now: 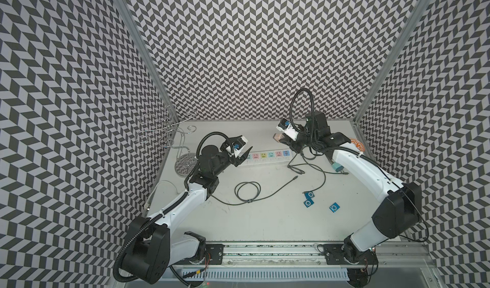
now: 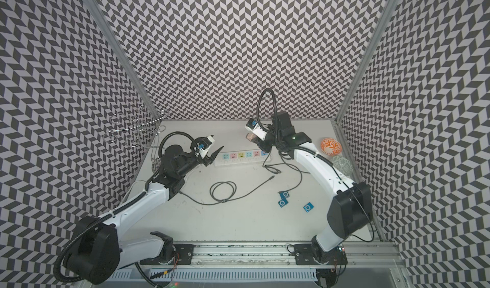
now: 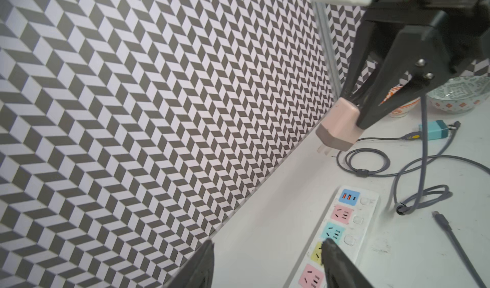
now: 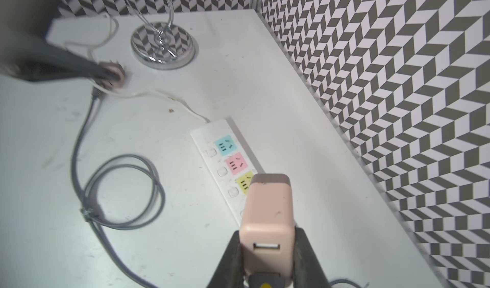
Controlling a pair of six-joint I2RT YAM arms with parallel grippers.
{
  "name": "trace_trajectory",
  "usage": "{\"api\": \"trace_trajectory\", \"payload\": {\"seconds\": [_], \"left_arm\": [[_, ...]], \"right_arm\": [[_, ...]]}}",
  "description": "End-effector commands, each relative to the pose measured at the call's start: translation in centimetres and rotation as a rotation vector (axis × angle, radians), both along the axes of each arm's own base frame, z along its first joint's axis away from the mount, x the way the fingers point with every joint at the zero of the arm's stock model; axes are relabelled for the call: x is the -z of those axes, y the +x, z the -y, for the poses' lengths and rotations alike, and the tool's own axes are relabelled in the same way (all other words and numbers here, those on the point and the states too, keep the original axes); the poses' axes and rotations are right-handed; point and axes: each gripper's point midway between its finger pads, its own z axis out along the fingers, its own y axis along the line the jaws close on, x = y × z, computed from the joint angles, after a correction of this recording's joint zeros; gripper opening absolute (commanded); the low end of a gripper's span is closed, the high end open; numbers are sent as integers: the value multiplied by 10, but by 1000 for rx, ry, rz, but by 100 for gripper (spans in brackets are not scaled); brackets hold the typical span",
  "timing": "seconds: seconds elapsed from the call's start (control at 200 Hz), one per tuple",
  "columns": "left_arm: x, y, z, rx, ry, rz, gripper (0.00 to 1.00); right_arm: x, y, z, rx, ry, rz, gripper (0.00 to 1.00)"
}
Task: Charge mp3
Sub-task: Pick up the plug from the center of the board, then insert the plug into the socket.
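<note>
Right wrist view: right gripper (image 4: 267,233) clamps pink charger (image 4: 267,209) near power strip (image 4: 209,137).

Right tool (image 3: 355,109) clamps the pink charger (image 3: 336,130), apparently airborne, beyond the power strip (image 3: 363,228).

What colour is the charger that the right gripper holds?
Pale pink charger, clearest in the right wrist view.

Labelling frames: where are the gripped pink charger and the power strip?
pink charger (image 4: 267,209): right wrist view, its broad pink face.
power strip (image 1: 263,155): in a top view, its yellow socket.
</note>
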Motion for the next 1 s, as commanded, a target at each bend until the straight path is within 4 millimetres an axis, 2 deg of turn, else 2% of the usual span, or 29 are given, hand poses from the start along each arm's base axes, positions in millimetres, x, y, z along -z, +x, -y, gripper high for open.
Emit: {"api": "trace_trajectory", "payload": {"seconds": [0.0, 0.23, 0.491, 0.686, 0.831, 0.996], "left_arm": [[-15, 13, -23, -128, -84, -1, 65], [-11, 33, -61, -299, -144, -47, 65], [-1, 33, -66, -317, -137, -63, 66], [23, 47, -73, -336, -93, -148, 66], [47, 71, -81, -360, -134, -264, 66], [67, 97, -71, -333, -172, -397, 66]], "right_arm": [[24, 18, 5, -88, -194, 125, 2], [70, 46, 10, -82, -367, 102, 0], [113, 65, 1, -138, -502, 65, 0], [137, 62, -13, -220, -497, 33, 0], [146, 59, -17, -255, -499, 23, 0], [150, 53, -32, -310, -474, 14, 0]]}}
